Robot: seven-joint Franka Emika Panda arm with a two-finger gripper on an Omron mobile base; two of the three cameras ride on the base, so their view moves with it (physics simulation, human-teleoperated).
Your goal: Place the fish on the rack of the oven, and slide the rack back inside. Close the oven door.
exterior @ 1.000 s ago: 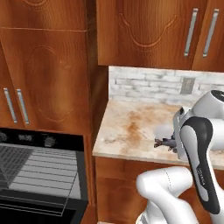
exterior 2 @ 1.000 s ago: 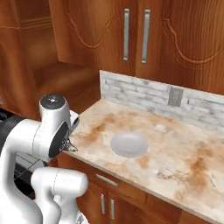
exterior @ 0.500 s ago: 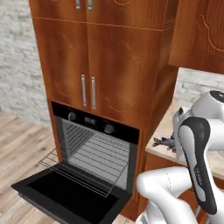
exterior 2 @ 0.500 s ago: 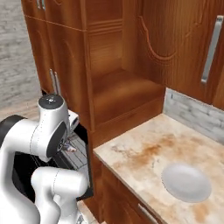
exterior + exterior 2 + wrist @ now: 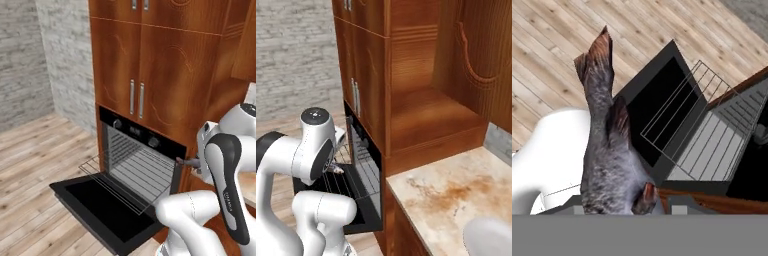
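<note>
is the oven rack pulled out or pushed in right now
Pulled out. The rack juts from the oven cavity over the lowered oven door; the hand view also shows its wire grid past the front edge.

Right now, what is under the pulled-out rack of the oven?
Under the rack lies the open oven door, flat and black. Through the wires its dark inner panel shows; the floor beneath is only partly covered.

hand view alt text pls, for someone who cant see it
A grey-brown fish fills the foreground, tail pointing up. Beyond it, the black oven door lies open over wooden flooring, with the wire rack pulled partly out over it.
</note>
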